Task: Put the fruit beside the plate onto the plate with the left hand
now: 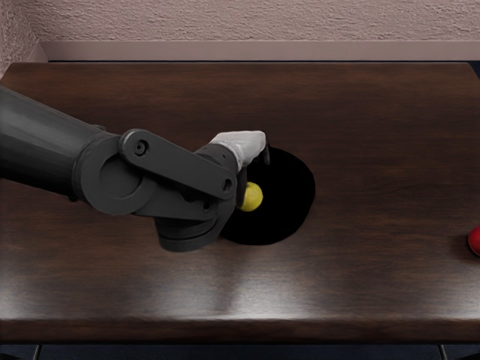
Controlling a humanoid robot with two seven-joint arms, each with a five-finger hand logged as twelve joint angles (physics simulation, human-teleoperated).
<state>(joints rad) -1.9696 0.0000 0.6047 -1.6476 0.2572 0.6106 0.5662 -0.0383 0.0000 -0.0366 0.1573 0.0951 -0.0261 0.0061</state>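
Spanning nearly the whole view: a desk (360, 285) of dark brown wood with a glossy top, its long edges running left to right. Behind it stands a pale pinkish wall (225, 19), rough in texture, with a lighter strip along its foot.

Left arm (45, 142): dark grey, entering from the left edge and slanting down and to the right across the desk's left half. The thick forearm ends in a round wrist joint (124, 176) whose disc-shaped face is turned toward the camera. The housing below the joint covers the plate's left rim.

Plate (289, 187): black, round and flat, lying a little right of the desk's centre. Its left part is hidden by the wrist and hand.

Left hand (240, 150): white-backed, held over the plate's upper left part, palm turned downward. The fingers bend down and close on the fruit. Most of them are hidden behind the wrist; one dark fingertip shows just right of the white back.

Fruit (251, 196): small, yellow and round, tucked under the hand against the palm. It sits within the plate's outline, left of its centre. Whether it rests on the plate or is held just above it cannot be told.

Red object (475, 241): small and rounded, cut off by the right edge, on the desk and well apart from the plate.
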